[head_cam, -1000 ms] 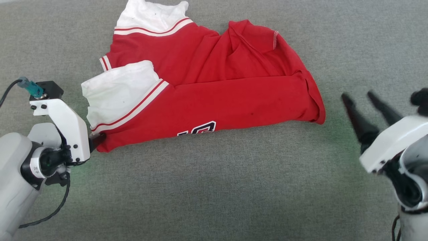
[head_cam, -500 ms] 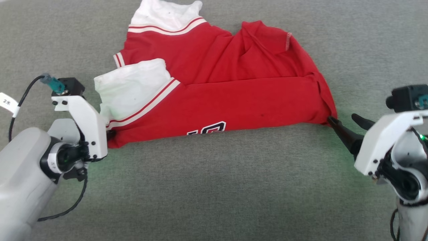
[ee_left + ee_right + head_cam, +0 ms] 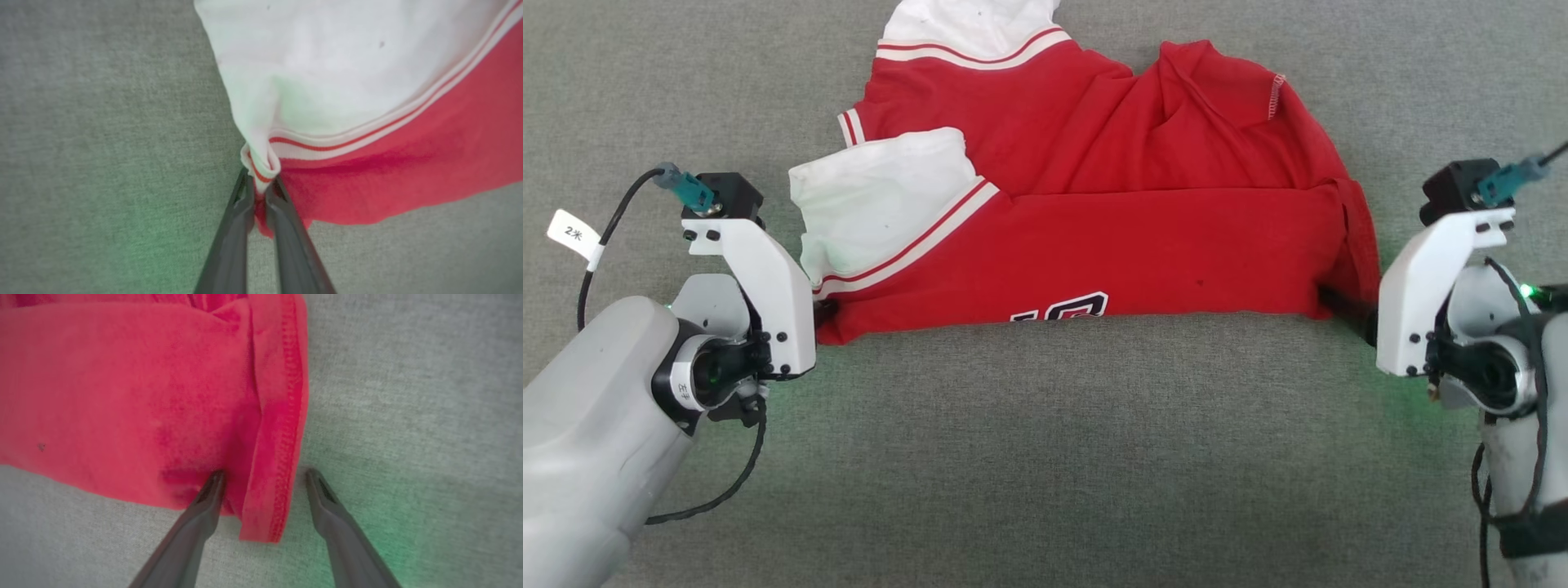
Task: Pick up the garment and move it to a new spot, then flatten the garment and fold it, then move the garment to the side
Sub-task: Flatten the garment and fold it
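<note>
Now the left gripper (image 3: 823,312) is pinching the garment's (image 3: 1111,245) left corner, jaws nearly closed. Soft, light and limp, the garment is lying rumpled on the grey mat (image 3: 1045,457); its corners seem the best holds. The right gripper (image 3: 1339,304), well apart a second ago, is straddling the hem, jaws wide.

Red garment (image 3: 1143,237) lying folded in a long band, loose upper layers rumpled toward twelve o'clock, white sleeve with red-white stripe trim at nine o'clock, second white sleeve at eleven, black white-outlined lettering peeking at six, stitched hem at three
</note>
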Robot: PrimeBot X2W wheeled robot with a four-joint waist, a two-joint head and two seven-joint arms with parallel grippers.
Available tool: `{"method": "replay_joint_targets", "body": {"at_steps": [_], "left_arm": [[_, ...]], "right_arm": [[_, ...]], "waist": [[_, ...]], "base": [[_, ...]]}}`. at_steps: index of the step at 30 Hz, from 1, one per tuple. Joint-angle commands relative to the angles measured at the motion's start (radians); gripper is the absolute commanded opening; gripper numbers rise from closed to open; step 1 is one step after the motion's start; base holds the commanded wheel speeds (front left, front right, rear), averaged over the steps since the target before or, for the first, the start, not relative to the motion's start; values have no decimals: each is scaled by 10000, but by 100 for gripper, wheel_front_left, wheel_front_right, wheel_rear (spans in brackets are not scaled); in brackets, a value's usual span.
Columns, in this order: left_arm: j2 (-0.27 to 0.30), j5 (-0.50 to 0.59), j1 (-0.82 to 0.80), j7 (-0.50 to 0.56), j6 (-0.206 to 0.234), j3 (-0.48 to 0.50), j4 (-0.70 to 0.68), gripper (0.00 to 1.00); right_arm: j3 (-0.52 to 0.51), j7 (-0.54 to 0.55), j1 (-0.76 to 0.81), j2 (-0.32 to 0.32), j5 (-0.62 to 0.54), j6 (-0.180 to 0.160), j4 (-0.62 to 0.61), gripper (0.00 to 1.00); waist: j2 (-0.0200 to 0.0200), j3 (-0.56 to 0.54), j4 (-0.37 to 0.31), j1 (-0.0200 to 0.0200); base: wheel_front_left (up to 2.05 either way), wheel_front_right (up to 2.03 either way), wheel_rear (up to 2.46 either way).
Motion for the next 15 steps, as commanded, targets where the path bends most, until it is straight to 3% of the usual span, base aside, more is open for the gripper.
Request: {"method": "replay_joint_targets", "body": {"at_steps": [1, 2, 8, 15], "left_arm": [[-299, -107, 316, 81, -52, -288, 185, 0], [-320, -110, 301, 72, -69, -286, 202, 0], [-299, -190, 292, -44, -108, -166, 232, 0], [136, -306, 413, -114, -10, 125, -135, 0]], "right_arm": [[311, 115, 79, 64, 31, 0, 499, 43], [454, 153, 4, 20, 161, 0, 675, 0], [749, 46, -437, -405, 683, 0, 1039, 0], [632, 278, -387, -1058, 1321, -1, 549, 0]], "waist": [[-1, 18, 30, 0], [-1, 18, 44, 0], [-1, -42, 113, 0], [-1, -237, 111, 0]], "base": [[0, 0, 0], [0, 0, 0], [0, 0, 0], [0, 0, 0]]}}
